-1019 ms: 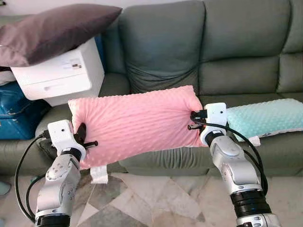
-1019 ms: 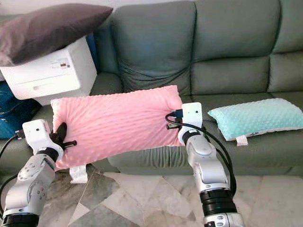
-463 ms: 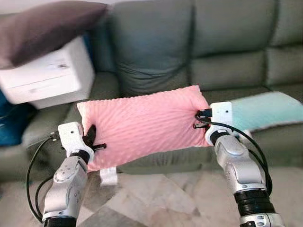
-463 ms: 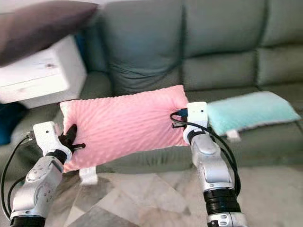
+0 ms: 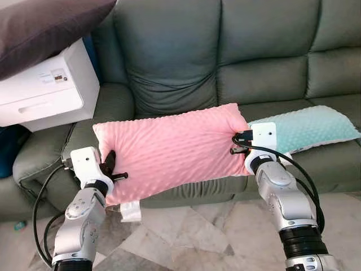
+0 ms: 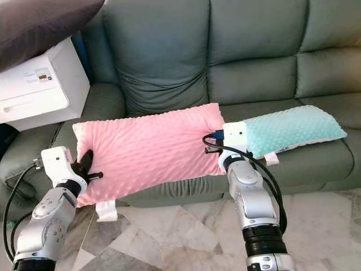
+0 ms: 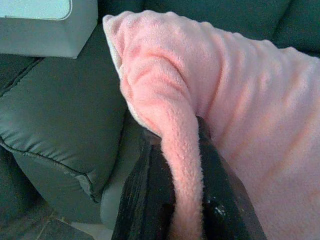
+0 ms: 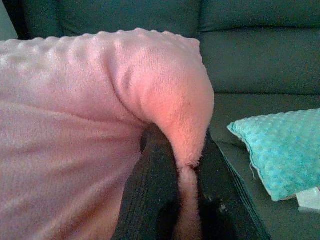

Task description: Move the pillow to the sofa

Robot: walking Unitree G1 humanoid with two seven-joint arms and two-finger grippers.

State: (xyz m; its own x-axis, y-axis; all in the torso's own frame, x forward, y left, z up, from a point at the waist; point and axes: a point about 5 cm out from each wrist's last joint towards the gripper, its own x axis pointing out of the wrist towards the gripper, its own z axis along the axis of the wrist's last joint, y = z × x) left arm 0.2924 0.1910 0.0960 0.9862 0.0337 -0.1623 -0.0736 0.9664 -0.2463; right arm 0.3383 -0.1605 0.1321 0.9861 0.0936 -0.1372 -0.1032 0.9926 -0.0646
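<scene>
I have both claws clamped on the pink pillow (image 5: 172,149), one at each short end. My left gripper (image 7: 181,165) pinches a fold of the fabric between its two black fingers (image 7: 150,195), and my right gripper (image 8: 180,172) does the same at the far corner, fingers nearly closed around the bunched cloth. The pillow hangs stretched between them in front of the green sofa (image 5: 225,62), above the seat edge and not resting on it. The head cameras show the teal pillow (image 6: 287,132) lying on the seat just beside my right gripper, the white printer (image 5: 42,87) on the sofa's left end with a dark cushion (image 5: 39,25) on top. Compared with a second ago, the sofa sits further left and a little higher in view, and the pillow is held the same way.
</scene>
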